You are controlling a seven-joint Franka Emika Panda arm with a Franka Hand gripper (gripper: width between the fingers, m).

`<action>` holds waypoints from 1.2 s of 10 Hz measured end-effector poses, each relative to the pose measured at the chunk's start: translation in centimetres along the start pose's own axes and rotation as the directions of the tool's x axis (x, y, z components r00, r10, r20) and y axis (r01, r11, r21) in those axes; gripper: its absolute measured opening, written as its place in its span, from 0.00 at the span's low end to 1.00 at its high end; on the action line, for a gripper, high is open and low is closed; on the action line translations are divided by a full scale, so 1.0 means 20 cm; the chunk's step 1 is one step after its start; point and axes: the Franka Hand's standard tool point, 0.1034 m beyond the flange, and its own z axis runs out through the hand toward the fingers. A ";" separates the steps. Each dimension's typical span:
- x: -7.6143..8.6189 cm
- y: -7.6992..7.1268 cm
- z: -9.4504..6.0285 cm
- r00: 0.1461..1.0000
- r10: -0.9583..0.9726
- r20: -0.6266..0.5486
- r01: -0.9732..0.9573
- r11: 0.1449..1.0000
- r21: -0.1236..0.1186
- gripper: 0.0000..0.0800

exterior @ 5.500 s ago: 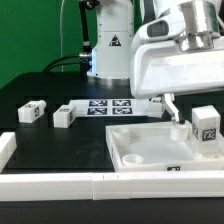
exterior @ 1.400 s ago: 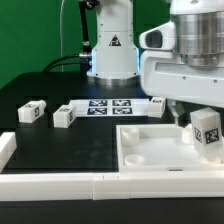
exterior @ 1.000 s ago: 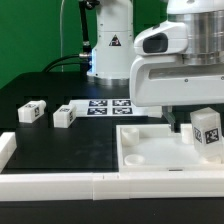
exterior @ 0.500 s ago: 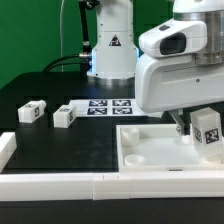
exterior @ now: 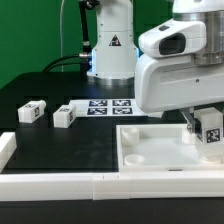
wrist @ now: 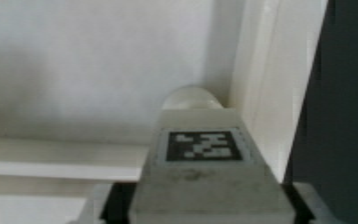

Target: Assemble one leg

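Pinching the leg [wrist: 202, 150] by its two flat sides, the gripper [wrist: 202, 198] holds it over the panel [exterior: 150, 146], near a rim; it looks small, light, hard and smooth, so squeezing its middle seems best.

Bright, even light fills the exterior view. The white panel [exterior: 165, 155] nearly washes out, with faint soft shadows inside its rims, and the table [exterior: 60, 145] beside it stays matte black. The wrist view is greyer and blurred: over the panel, the leg [wrist: 202, 175] looks soft, its tag smeared.
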 end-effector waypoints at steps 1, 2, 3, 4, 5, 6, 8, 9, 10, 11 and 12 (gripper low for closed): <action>0.00 0.00 0.00 1.000 -0.001 0.000 0.001 1.000 0.000 0.36; 0.00 0.00 0.00 1.000 0.012 -0.002 -0.012 1.000 0.000 0.36; 0.02 0.00 0.00 0.979 0.203 -0.029 -0.203 0.979 0.001 0.36; 0.02 0.00 0.00 0.944 0.327 -0.034 -0.327 0.945 0.004 0.36; 0.02 0.00 0.00 0.911 0.412 -0.034 -0.412 0.911 0.007 0.36; 0.02 0.00 0.00 0.830 0.557 -0.041 -0.557 0.831 0.014 0.36; 0.03 0.00 0.01 0.691 0.722 -0.041 -0.721 0.692 0.027 0.36; 0.03 0.00 0.01 0.579 0.814 -0.038 -0.814 0.580 0.034 0.36; 0.03 -0.01 0.01 0.463 0.886 -0.030 -0.885 0.464 0.039 0.36; 0.02 -0.03 0.01 0.328 0.944 -0.022 -0.944 0.329 0.033 0.36; 0.02 -0.03 0.01 0.292 0.956 -0.020 -0.956 0.292 0.038 0.36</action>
